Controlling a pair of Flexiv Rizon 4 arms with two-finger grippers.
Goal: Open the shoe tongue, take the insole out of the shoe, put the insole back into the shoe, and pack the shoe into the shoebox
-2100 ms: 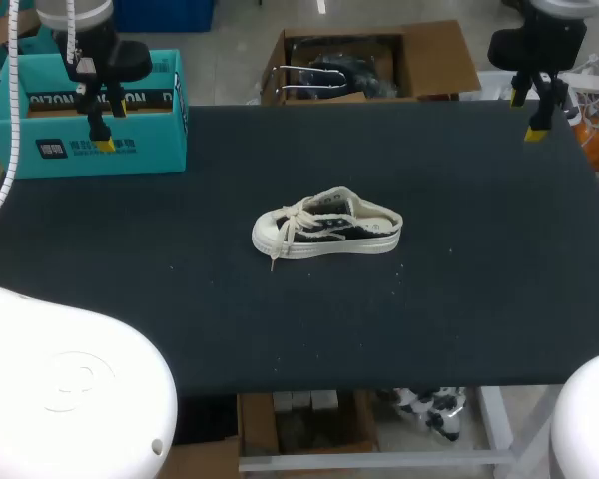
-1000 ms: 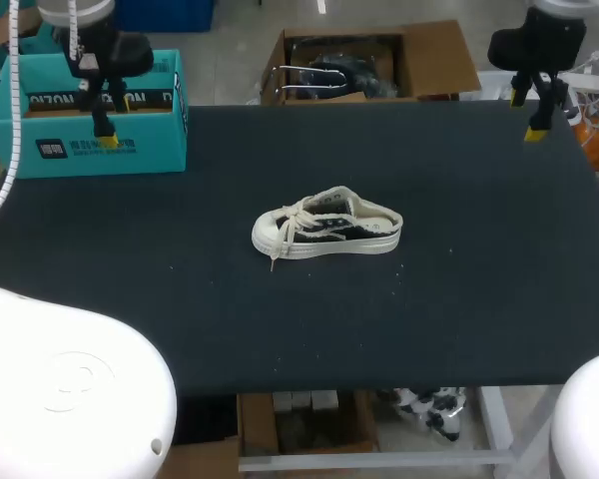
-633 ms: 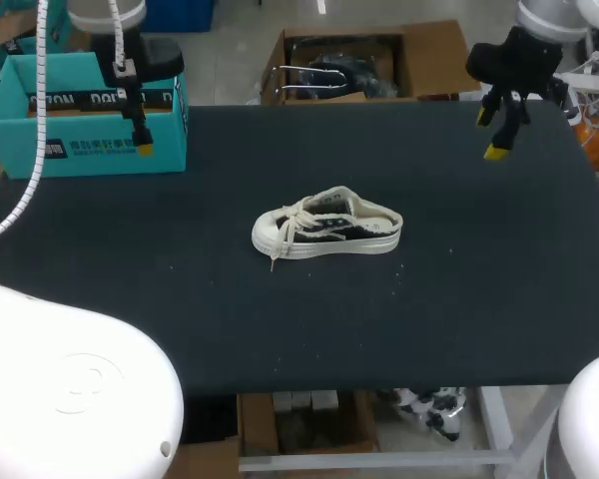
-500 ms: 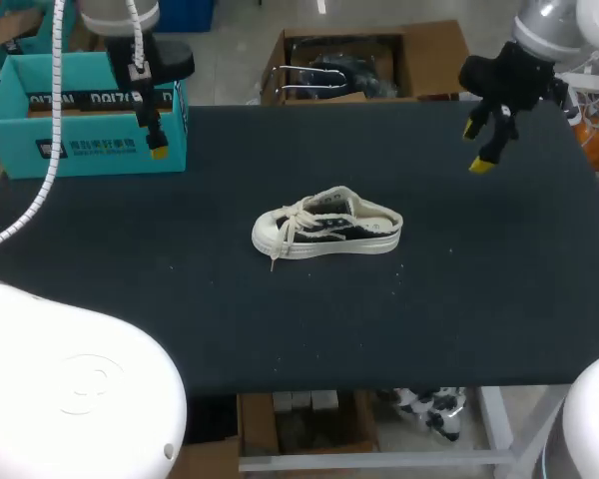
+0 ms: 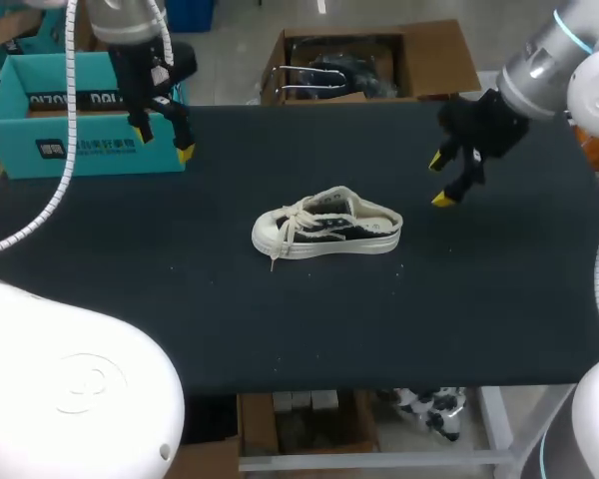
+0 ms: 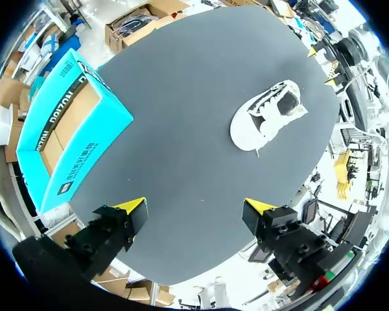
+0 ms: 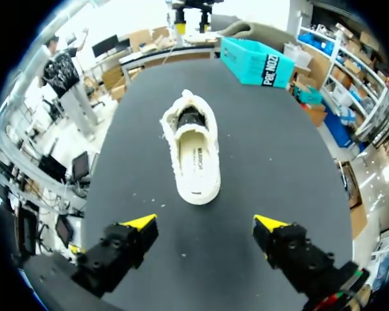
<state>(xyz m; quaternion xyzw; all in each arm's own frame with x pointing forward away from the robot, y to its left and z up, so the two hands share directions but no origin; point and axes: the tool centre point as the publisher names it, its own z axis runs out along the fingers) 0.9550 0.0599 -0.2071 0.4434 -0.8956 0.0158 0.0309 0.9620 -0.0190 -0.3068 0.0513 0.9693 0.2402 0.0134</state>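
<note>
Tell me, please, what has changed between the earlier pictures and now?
The left gripper moved from above the shoebox toward the table's middle. The right gripper came in from the far right corner toward the heel of the shoe. Both are open and hold nothing. The shoe and shoebox stayed where they were.

bright, even light; shoe [image 5: 327,224] casts only faint shadow on table [image 5: 280,329]

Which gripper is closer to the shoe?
The right gripper, near the heel of the shoe; the left gripper hangs far off by the teal shoebox.
</note>
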